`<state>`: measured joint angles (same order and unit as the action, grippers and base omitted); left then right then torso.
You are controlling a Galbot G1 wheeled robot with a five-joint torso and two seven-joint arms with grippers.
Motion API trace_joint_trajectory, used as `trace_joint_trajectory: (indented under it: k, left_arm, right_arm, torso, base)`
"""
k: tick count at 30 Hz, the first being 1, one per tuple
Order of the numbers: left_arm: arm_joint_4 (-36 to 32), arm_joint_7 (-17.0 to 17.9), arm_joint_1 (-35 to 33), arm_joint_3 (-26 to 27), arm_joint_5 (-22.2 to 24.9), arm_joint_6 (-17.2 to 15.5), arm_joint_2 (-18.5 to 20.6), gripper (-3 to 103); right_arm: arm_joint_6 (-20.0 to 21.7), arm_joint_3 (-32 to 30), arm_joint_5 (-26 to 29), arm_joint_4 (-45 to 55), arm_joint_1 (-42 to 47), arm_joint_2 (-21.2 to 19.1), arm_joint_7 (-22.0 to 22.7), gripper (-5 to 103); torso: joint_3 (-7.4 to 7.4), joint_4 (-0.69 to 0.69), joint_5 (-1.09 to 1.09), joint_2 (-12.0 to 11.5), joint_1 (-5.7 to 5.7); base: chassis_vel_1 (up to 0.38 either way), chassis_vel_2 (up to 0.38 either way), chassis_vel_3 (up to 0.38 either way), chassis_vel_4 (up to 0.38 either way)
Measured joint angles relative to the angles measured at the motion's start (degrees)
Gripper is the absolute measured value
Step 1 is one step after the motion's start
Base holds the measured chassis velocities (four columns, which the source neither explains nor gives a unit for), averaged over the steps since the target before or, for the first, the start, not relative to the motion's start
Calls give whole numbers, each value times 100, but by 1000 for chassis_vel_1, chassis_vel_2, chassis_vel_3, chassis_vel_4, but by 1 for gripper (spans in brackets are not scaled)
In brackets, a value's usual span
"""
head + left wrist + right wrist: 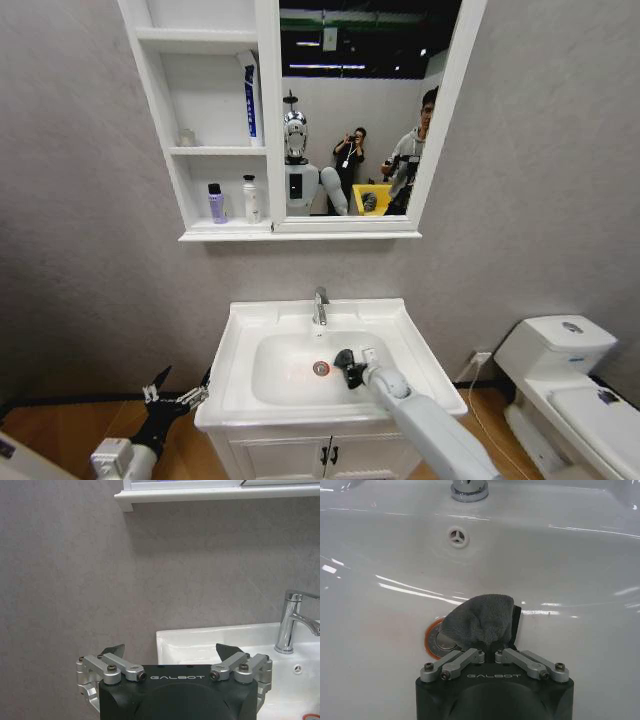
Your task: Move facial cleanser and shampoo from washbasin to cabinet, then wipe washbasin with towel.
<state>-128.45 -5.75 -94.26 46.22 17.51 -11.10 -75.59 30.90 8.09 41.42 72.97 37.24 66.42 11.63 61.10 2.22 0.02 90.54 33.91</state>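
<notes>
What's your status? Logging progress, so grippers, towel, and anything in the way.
Right gripper shut on towel, down in washbasin bowl beside the drain. Left gripper open, idle beside the basin's left edge. Nothing in the way.

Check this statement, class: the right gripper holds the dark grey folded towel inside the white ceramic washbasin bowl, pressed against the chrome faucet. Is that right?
Not quite. The right gripper does hold the dark grey folded towel inside the white ceramic washbasin, but beside the red-ringed drain, not against the chrome faucet. The right wrist view shows it.
</notes>
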Motion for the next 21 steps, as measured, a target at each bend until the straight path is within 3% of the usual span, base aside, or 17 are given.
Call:
trace_joint_trajectory:
  k: [2,4,6,7,12,15,21]
  left_arm:
    - [0,0,-1,0,0,0,0,100]
    - [0,0,0,0,0,0,1,100]
    - [0,0,0,0,0,0,0,100]
    - [0,-1,0,-1,0,0,0,100]
    - [0,-1,0,-1,0,0,1,100]
    - [0,0,0,0,0,0,0,100]
    - [0,0,0,0,0,0,0,100]
  right_arm:
    - [-22,0,11,1,7,-22,35,4]
    - [-100,-84,-123,8,30,-366,57,4]
    - [-126,-126,-192,-10,24,-437,52,4]
    - [-178,-246,-348,-59,-14,-628,5,4]
    - [-281,-314,-371,-126,-36,-808,-119,4]
    - [-346,-258,-393,-171,64,-603,-146,4]
    - [-490,-141,-424,-448,110,340,-161,4]
  torso:
    - [0,0,-1,0,0]
    - [0,9,-2,0,0]
    - [0,10,-3,0,0]
    - [-1,10,-1,0,0]
    - [-2,4,-2,0,-1]
    - [-2,9,-4,0,-1]
    - [-1,3,-2,0,-1]
  base:
    - [0,0,0,0]
    - [0,0,0,0]
    - [0,0,0,0]
    - [0,0,0,0]
    - [0,0,0,0]
    - [0,0,0,0]
    - [0,0,0,0]
